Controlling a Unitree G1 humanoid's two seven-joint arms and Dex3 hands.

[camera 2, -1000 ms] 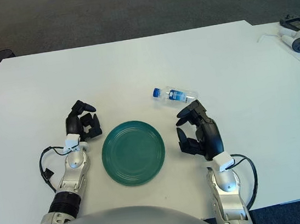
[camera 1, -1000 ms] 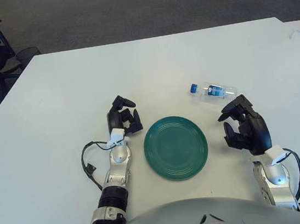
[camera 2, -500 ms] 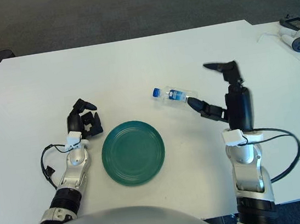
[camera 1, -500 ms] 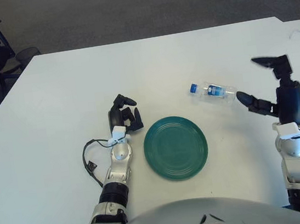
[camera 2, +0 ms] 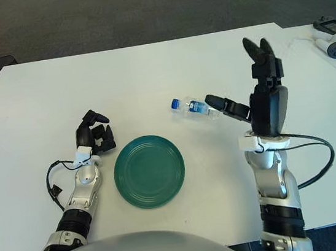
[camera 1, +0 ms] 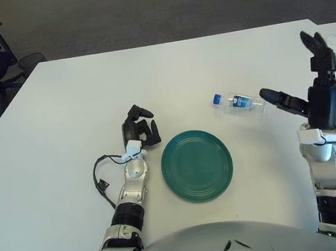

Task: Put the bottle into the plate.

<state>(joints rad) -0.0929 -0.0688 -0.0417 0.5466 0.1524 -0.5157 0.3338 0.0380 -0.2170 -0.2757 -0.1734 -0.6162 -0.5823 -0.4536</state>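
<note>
Now a small clear plastic bottle (camera 1: 238, 102) with a blue cap and blue label lies on its side on the smooth white table (camera 1: 60, 102), just beyond and to the right of the round, glossy dark-green plate (camera 1: 197, 165), whose surface shows faint concentric rings; bottle and plate are apart, and the plate holds nothing. Just right of the bottle's base the right hand (camera 1: 313, 91) stands raised with its black fingers spread wide, two pointing up and the thumb (camera 1: 276, 99) reaching toward the bottle, its tip well above the bottle's end, gripping nothing. A second ago this hand was curled low beside the plate's right edge; it has since lifted, opened and swung outward to the bottle's right. The left hand (camera 1: 139, 129) shows beside the plate's upper left rim, fingers curled and empty, unchanged; a black cable (camera 1: 98, 181) loops by its forearm.
</note>
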